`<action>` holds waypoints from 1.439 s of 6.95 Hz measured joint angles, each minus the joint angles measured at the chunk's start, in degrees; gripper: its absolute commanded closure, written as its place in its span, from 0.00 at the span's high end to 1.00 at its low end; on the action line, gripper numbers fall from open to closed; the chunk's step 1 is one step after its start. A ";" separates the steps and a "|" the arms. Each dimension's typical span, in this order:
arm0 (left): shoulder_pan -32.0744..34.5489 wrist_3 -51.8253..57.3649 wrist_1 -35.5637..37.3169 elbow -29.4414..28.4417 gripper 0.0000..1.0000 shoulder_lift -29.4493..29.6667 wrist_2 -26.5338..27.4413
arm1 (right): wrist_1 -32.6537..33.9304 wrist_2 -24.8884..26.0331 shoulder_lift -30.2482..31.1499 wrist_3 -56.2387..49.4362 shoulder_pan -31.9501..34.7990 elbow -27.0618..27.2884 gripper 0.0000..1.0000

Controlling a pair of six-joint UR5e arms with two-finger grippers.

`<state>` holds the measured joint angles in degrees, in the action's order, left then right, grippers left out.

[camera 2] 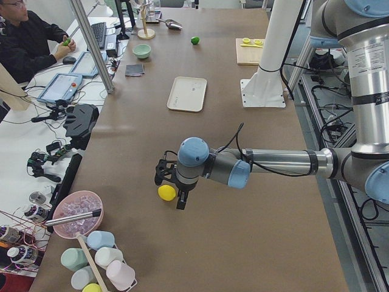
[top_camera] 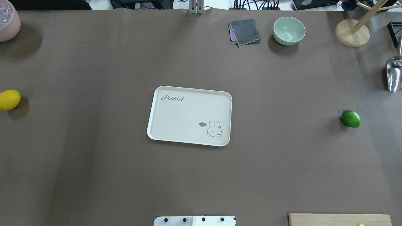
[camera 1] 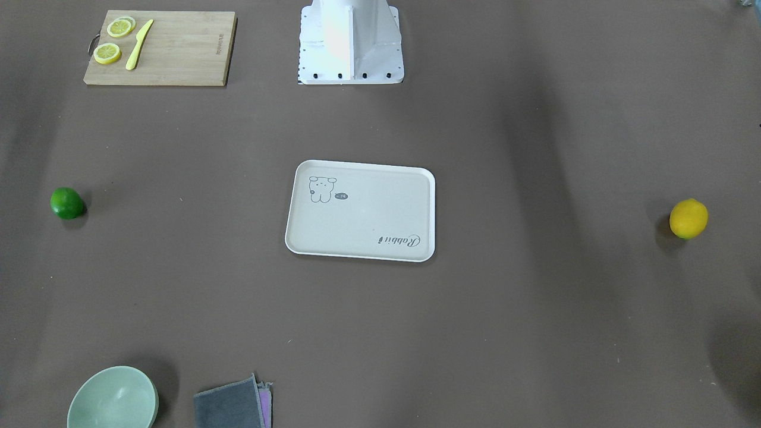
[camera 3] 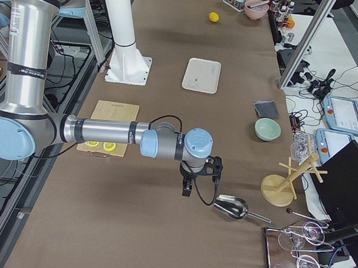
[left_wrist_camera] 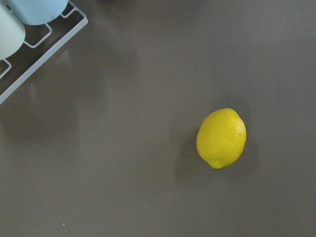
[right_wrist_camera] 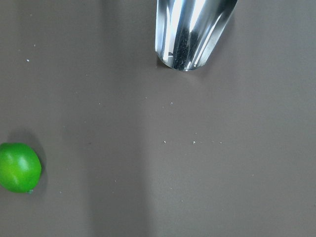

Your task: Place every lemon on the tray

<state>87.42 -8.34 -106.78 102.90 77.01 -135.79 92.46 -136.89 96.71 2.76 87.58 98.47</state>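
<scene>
Yellow and green, the two lemons lie far apart on the brown surface (top_camera: 94, 172), and neither is on the tray. In the overhead view the yellow lemon (top_camera: 9, 99) sits at the left edge of the frame and the green lemon (top_camera: 350, 118) near the right edge. The cream tray (top_camera: 189, 88) lies bare in the centre, well apart from both. In the left side view my left claw (camera 2: 173, 190) hangs high above the yellow lemon. Its wrist view shows the fruit right of centre with no fingers in frame, but that claw is open. My right claw (camera 3: 195, 185) hangs near a metal scoop (right_wrist_camera: 192, 29). Its wrist view puts the green lemon at the lower left edge, so it is not lined up, and that claw is open too. I judge the step in hand to be the first pick, of the yellow lemon. To do it well I should centre over the fruit and close across its narrow width, not its long axis. A gentle squeeze matters, since the rounded skin could slip or roll. Then I should lift clear and set it down inside the tray's rim, not on it.
</scene>
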 measured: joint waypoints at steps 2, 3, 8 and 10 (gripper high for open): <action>-0.05 0.04 0.60 -0.02 0.98 0.23 0.26 | -0.01 -0.06 -0.04 0.05 -0.03 -0.39 1.00; -0.06 0.06 0.67 -0.10 0.98 0.35 0.32 | -0.04 -0.14 -0.02 0.05 -0.04 -0.51 1.00; -0.06 0.09 0.70 -1.14 0.98 0.82 0.41 | -0.22 -0.63 0.06 -0.11 0.02 -0.61 1.00; -0.06 0.19 0.70 -1.45 0.98 1.04 0.44 | -0.32 -0.72 -0.18 -0.18 -0.01 -0.52 1.00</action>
<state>87.36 -8.15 -106.08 101.45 78.05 -135.36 92.14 -137.61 96.53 2.58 87.57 97.95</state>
